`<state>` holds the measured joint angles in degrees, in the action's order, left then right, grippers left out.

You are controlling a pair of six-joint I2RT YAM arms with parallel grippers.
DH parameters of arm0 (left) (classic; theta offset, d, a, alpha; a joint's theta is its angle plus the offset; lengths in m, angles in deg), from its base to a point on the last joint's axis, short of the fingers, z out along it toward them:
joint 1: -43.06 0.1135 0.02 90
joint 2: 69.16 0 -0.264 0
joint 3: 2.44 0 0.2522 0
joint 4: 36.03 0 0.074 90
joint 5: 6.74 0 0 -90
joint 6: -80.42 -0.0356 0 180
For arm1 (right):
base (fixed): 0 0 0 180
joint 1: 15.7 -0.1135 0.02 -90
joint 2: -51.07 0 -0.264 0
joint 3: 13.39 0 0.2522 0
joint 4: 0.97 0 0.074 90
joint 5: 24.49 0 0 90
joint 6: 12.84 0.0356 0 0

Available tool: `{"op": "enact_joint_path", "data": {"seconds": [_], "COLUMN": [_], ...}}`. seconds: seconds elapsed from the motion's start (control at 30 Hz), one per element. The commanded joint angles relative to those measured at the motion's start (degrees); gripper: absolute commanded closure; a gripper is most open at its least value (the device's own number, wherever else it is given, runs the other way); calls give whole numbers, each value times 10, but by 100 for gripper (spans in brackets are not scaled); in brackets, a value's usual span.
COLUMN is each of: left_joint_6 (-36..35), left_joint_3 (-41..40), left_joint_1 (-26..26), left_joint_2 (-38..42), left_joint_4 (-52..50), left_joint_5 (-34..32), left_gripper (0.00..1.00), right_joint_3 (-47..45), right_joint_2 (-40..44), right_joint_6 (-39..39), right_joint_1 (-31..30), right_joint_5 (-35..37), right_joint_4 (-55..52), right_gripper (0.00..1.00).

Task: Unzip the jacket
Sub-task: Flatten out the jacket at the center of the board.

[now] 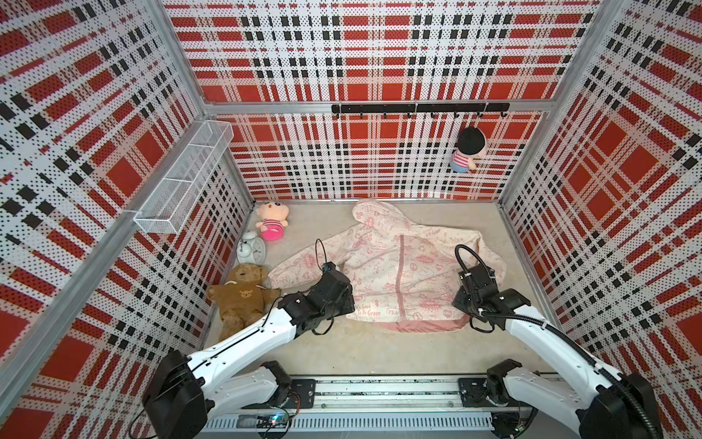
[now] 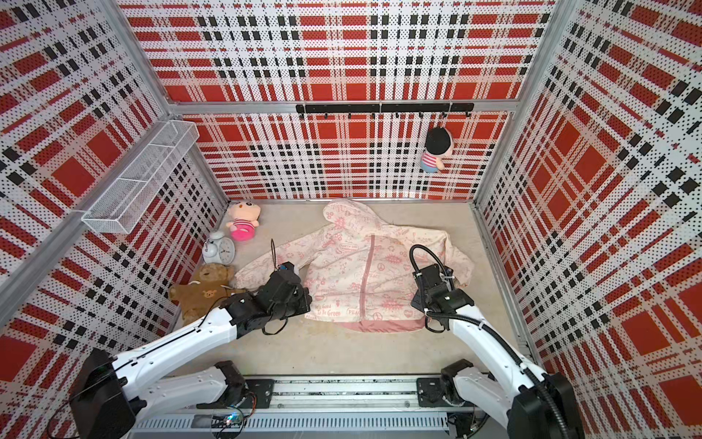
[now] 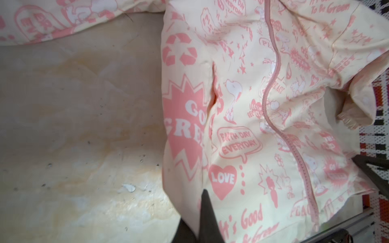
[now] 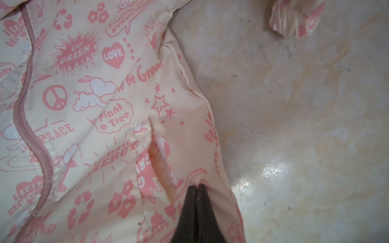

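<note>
Left claw is closed, and the wrist view shows dark fingertips over the jacket's side edge near the hem, apparently pinching fabric there. The teddy bear lies outboard of this claw, apart from it, not involved.

The jacket lies flat and front-up on the desk. It sits between the two claws, hem end level with them and hood beyond both. The zipper looks zipped along its whole visible length. Its long axis runs from the hem straight away from the claws toward the collar, a bit wavy in both wrist views. It lies inboard of the left claw, toward the right one, and seems slightly closer to the left. The slider is too small to pick out. It is likely at the collar end, so well beyond either claw.

Right claw has its jaws pressed together on a puckered pinch of jacket fabric close to the side seam and low toward the hem. The zipper lies inboard of it, toward the left claw. One sleeve cuff lies ahead of this claw on bare desk.

Judgement: both pinches are at the hem sides, not on the zipper, so one claw must go to the collar end.
</note>
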<state>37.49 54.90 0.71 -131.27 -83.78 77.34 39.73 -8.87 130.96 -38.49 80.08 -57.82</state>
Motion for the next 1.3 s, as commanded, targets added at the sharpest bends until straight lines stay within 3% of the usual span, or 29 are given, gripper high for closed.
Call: {"op": "enact_joint_path", "data": {"seconds": [0.0, 0.13, 0.2, 0.3, 0.4, 0.5, 0.63, 0.73, 0.83, 0.97, 1.1, 1.27], "left_joint_6": [-64, -117, -126, -111, -100, -95, -92, -84, -64, -34, -26, -23], "left_joint_3": [55, 79, 82, 83, 77, 71, 54, 36, 10, -37, -59, -64], "left_joint_1": [28, 62, 62, 61, 60, 60, 59, 58, 57, 56, 41, 17], "left_joint_2": [17, -9, -20, -10, 22, 46, 45, 25, -3, -51, -114, -191], "left_joint_4": [-121, -138, -146, -146, -128, -111, -62, 7, 82, 158, 185, 191], "left_joint_5": [-51, -57, -78, -108, -120, -129, -121, -78, -32, 8, 15, 24], "left_gripper": [89, 45, 35, 27, 20, 17, 19, 31, 41, 37, 36, 47], "right_joint_3": [38, 58, 29, -25, -46, -14, 66, 100, 101, 85, 59, 5], "right_joint_2": [-24, -64, -58, -30, -4, 15, 21, 3, -37, -103, -164, -192], "right_joint_6": [-22, -40, -24, 3, 19, 11, -25, -94, -155, -195, -193, -160], "right_joint_1": [4, -1, -16, -36, -46, -47, -45, -12, 48, 71, 71, 71], "right_joint_5": [105, 92, 62, 21, 15, 52, 121, 91, 10, -52, -87, -97], "right_joint_4": [-45, -60, -43, -3, 0, -41, -85, -38, 28, 95, 136, 171], "right_gripper": [100, 100, 96, 57, 34, 21, 16, 20, 32, 55, 70, 83]}}
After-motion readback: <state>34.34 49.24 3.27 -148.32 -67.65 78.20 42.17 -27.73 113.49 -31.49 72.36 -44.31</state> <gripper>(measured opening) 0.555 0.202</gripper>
